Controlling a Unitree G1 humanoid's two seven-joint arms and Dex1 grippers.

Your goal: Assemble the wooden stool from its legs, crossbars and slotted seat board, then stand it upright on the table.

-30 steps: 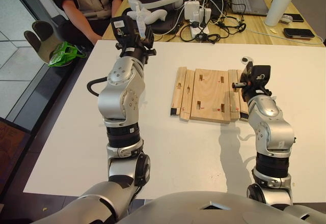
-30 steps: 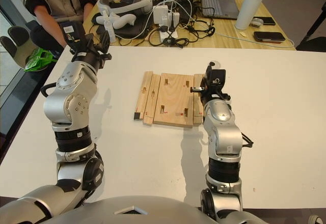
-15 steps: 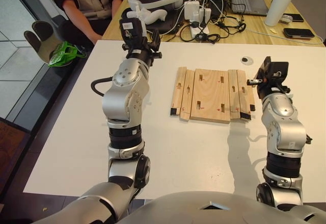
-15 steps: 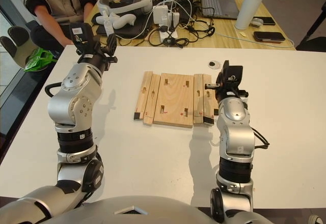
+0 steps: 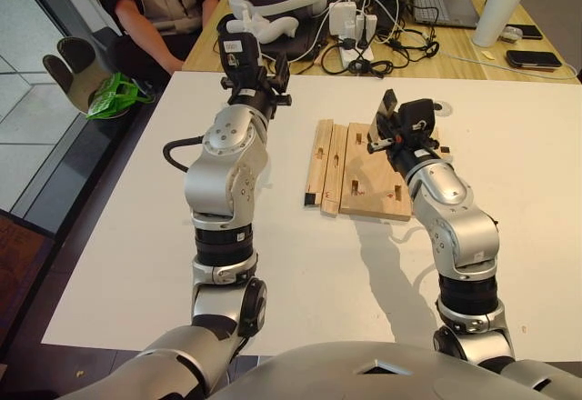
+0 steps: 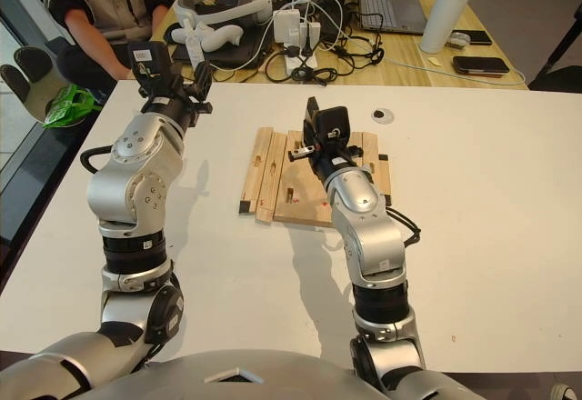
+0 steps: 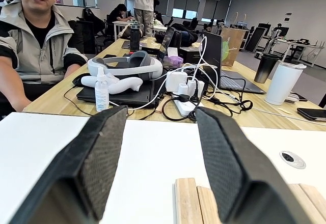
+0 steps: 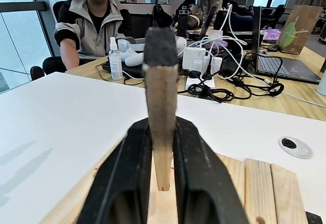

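Has swung the right pincer [image 8: 162, 137] in from past the right end of the wood row to above the seat board [image 5: 364, 182], clamped on a leg [image 8: 161, 76] held upright, dark cap up; cannot tell whether its lower end is touching the board. Points to fitting a first leg, with nothing seated yet. Holds the left pincer [image 7: 160, 152] raised near the far left of the counter [image 5: 118, 236], fingers spread, carrying nothing. Leaves loose pieces [image 5: 326, 159] flat just left of the board, others [image 6: 375, 159] just right. Gives room to move on the near side and both flanks; needs care only toward the cables [image 5: 364, 50] beyond the far edge.
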